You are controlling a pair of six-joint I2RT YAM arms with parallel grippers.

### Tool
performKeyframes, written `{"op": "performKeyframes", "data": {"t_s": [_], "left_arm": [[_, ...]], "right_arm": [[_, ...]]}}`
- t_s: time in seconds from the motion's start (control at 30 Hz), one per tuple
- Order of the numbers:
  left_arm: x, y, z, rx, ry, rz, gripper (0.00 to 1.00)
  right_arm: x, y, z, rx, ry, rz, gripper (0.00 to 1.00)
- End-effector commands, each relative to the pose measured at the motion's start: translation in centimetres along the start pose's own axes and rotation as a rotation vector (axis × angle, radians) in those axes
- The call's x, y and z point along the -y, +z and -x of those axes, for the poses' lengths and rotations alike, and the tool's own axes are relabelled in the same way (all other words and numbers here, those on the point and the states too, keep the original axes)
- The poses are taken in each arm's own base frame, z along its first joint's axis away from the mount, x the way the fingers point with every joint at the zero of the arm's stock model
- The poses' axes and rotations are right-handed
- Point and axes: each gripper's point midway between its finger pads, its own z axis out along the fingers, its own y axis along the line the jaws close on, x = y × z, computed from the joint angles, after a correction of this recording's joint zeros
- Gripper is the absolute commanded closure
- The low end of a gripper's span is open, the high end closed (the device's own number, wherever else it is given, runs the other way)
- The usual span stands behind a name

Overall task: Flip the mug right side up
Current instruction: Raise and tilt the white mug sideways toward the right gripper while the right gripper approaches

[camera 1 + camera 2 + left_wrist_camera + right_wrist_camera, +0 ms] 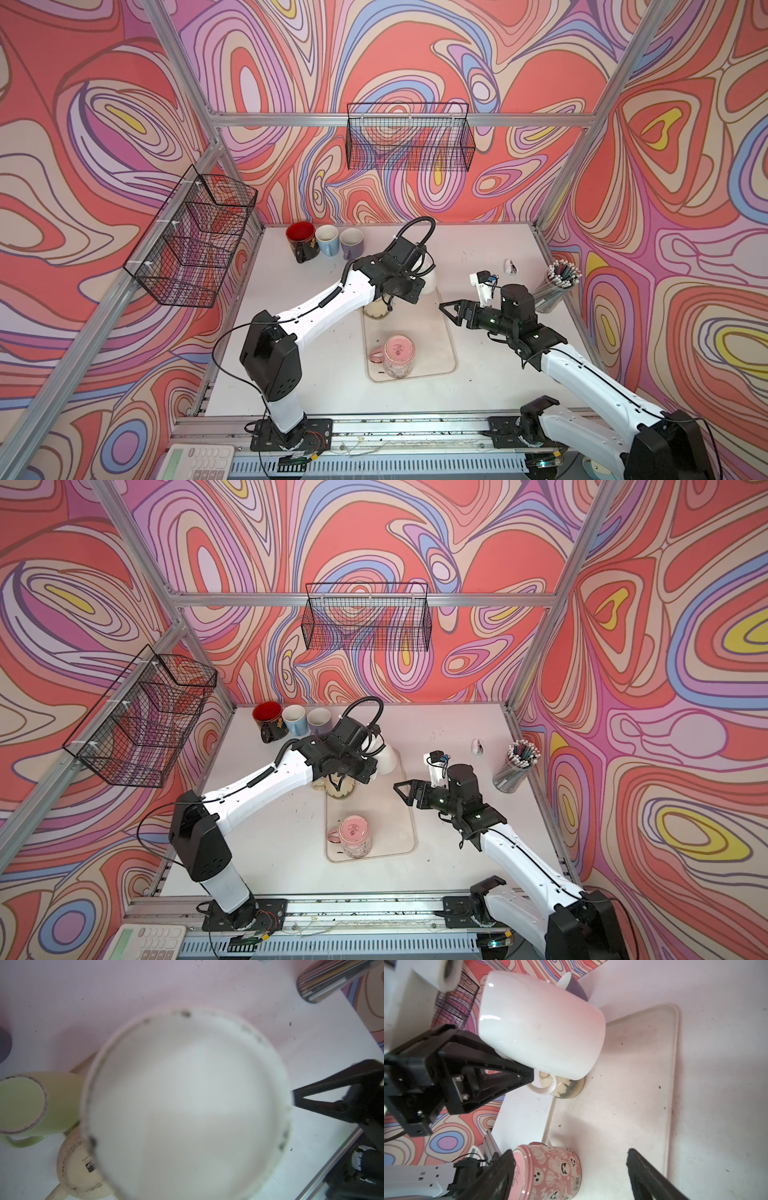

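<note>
Over tray point(633, 1084): glossy white mug point(539, 1028), handle point(545, 1091) tight in left gripper point(529, 1076); right gripper point(448, 312) agape.

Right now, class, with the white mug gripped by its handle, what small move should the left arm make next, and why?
Probably roll the left pincer so the white mug swings mouth-up. The pincer is shut on the handle, and the mug appears to hang tilted above the tray with its mouth angled down toward it, so it likely needs turning before being set down.

Plain glossy wht mug point(539, 1028), tilted approx on its side, up over far end of tray point(675, 1064).
</note>
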Motion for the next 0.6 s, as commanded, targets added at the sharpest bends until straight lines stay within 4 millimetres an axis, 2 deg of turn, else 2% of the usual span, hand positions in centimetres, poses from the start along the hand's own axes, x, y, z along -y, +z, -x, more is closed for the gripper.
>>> {"op": "performKeyframes", "data": {"t_s": [0.0,0.13,0.23,0.47,0.57], "left_arm": [[2.3,-3.7,3.0,0.154,0.028,-0.119,1.00],[4.3,-6.6,4.1,0.227,0.046,-0.241,1.00],[5.1,-8.7,4.8,0.281,0.049,-0.308,1.00],[5.0,-13.1,6.4,0.413,-0.029,-0.486,1.00],[5.1,-14.6,6.7,0.457,-0.030,-0.533,1.00]], "right_arm": [[-3.9,-0.7,0.7,0.018,-0.050,0.201,0.15],[-5.5,-1.1,1.2,0.035,-0.085,0.278,0.18],[-6.7,-1.6,1.8,0.061,-0.111,0.329,0.18],[-10.2,-3.3,3.5,0.151,-0.155,0.502,0.22],[-11.1,-3.4,4.3,0.154,-0.158,0.542,0.26]]}}
